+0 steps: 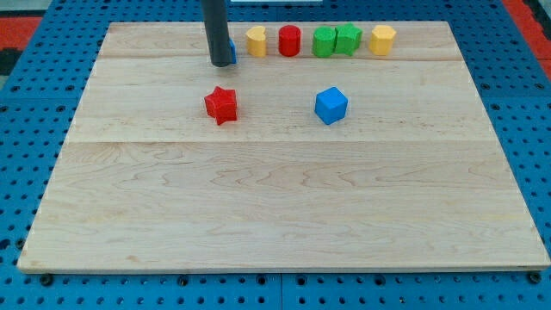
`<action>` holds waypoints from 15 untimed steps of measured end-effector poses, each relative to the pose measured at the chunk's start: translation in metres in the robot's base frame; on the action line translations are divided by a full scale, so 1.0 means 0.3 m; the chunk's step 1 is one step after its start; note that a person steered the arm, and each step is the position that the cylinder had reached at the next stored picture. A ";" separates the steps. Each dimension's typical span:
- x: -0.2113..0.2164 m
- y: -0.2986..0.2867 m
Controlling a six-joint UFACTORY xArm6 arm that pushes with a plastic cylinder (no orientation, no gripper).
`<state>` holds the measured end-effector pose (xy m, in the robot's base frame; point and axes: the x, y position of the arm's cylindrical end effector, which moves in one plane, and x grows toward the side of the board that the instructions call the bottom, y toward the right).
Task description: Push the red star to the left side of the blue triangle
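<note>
The red star (pixel 221 104) lies on the wooden board (pixel 275 198), left of centre in the upper half. My rod comes down from the view's top and my tip (pixel 219 64) hangs just over the board behind the star, with a gap. A blue block (pixel 232 51), most likely the blue triangle, is mostly hidden behind the rod; only its right edge shows. My tip is right in front of that block.
A blue cube-like block (pixel 331 105) lies right of the star. Along the top edge stand a yellow block (pixel 256 40), a red cylinder (pixel 289 40), two green blocks (pixel 325 40) (pixel 348 39) and a yellow hexagonal block (pixel 382 39).
</note>
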<state>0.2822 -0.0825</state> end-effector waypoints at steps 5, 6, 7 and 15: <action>0.426 0.193; 0.400 -0.065; 0.224 -0.185; 0.010 -0.346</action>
<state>0.2853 -0.1863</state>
